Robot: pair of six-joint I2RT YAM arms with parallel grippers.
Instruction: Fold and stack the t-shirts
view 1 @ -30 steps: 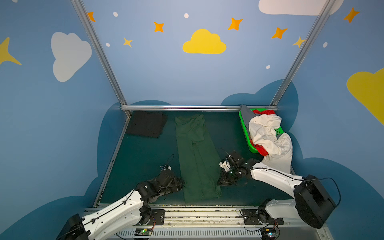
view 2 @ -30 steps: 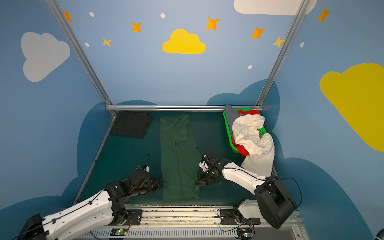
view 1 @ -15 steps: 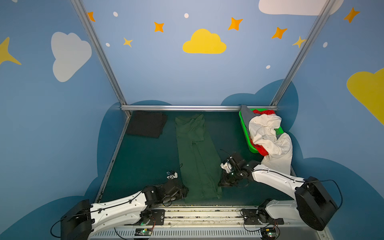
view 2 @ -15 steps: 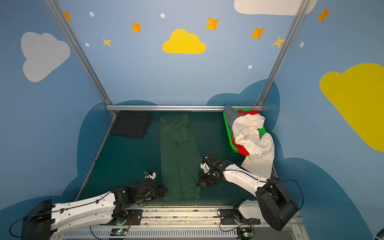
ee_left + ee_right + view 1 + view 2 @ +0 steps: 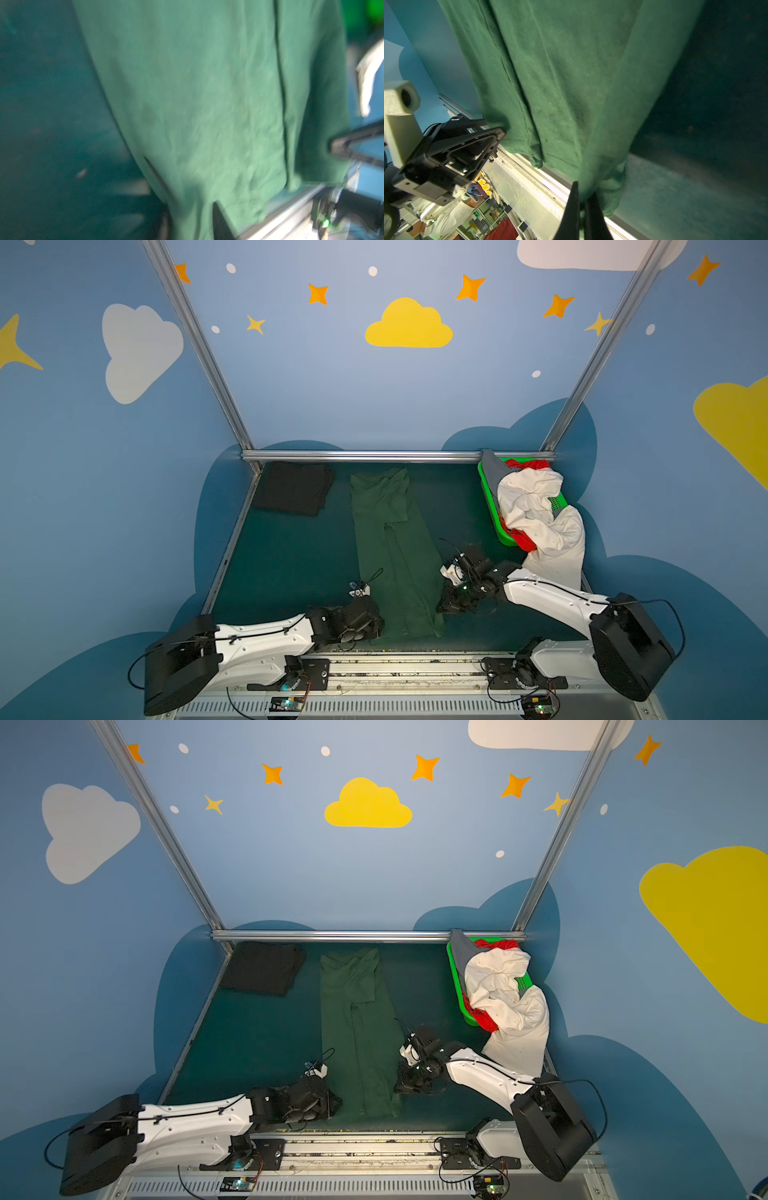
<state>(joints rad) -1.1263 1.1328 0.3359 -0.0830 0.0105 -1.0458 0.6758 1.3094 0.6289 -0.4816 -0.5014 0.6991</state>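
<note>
A dark green t-shirt (image 5: pixel 390 539) (image 5: pixel 357 1019) lies as a long narrow strip down the middle of the mat. My left gripper (image 5: pixel 376 624) (image 5: pixel 334 1102) sits low at its near left corner; in the blurred left wrist view the cloth (image 5: pixel 207 93) runs between the nearly closed jaws of the left gripper (image 5: pixel 190 207). My right gripper (image 5: pixel 442 608) (image 5: pixel 583 190) is shut on the shirt's near right corner (image 5: pixel 560 83). A folded black t-shirt (image 5: pixel 295 489) rests at the back left. Cream-white (image 5: pixel 536 506), red (image 5: pixel 528 464) and grey (image 5: pixel 492 468) t-shirts spill from the basket.
The bright green mesh basket (image 5: pixel 488 506) stands tilted at the back right corner. A metal rail (image 5: pixel 374 456) bounds the back of the mat and another (image 5: pixel 415 655) the front. In the right wrist view the left arm's head (image 5: pixel 446 153) is close by.
My left gripper has dropped back to the shirt's near left corner, and its jaws have narrowed onto the cloth. The right gripper has stayed shut on its corner.
</note>
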